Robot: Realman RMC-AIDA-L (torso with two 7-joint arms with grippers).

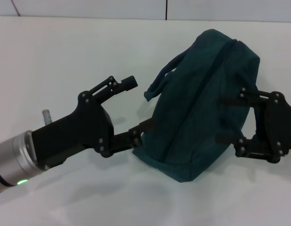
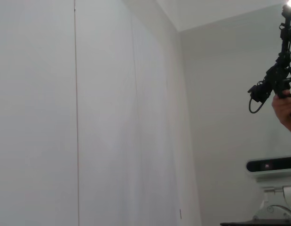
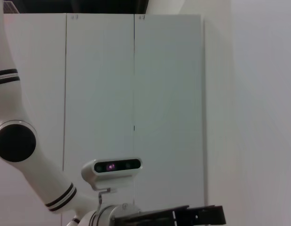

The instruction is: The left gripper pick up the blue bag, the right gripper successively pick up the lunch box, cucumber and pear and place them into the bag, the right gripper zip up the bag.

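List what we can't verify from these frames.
- Contents of the blue bag: head view, fabric hides any lunch box, cucumber or pear.
- Zipper state: head view, seam too dark.
- Left end effector lower fingertip: against the bag, contact unclear.
- Right end effector grip: blends into the bag.
- Both wrist views: mostly walls.

Brightness: even and bright in the head view, the white table [image 1: 65, 52] nearly washed out
Shadows: soft and faint beneath the blue bag [image 1: 206, 99] and the left gripper [image 1: 133, 106]
Glare: a hot white spot at the upper corner of the left wrist view, above a dark hand-held device [image 2: 277, 75]
Focus: wrist views show plain pale walls, slightly soft
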